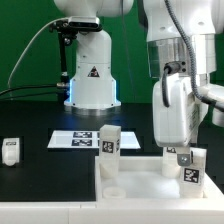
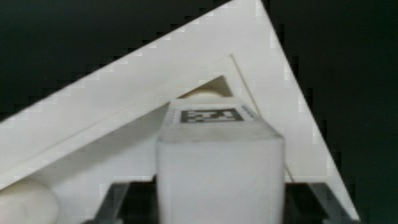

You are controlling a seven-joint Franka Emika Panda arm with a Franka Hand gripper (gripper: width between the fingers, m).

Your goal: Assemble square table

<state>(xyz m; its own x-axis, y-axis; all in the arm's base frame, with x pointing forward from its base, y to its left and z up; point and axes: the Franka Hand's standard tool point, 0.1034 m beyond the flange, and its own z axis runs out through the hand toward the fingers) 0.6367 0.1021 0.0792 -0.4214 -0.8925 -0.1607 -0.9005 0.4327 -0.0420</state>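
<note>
Claw clamped on a leg, upright over the slab corner at the exterior view's right. Second leg stands at slab's far edge. Third leg lies loose on black surface, well apart. Wrist view: held leg above slab.

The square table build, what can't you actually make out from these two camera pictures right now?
- Gripper, exterior view: its fingertips merge with the leg below; open or shut is unclear.
- Gripper fingers, wrist view: cut off by the picture's edge.
- Tabletop slab, exterior view: its underside is hidden from view.
- Small white part, exterior view: too small to identify.
</note>
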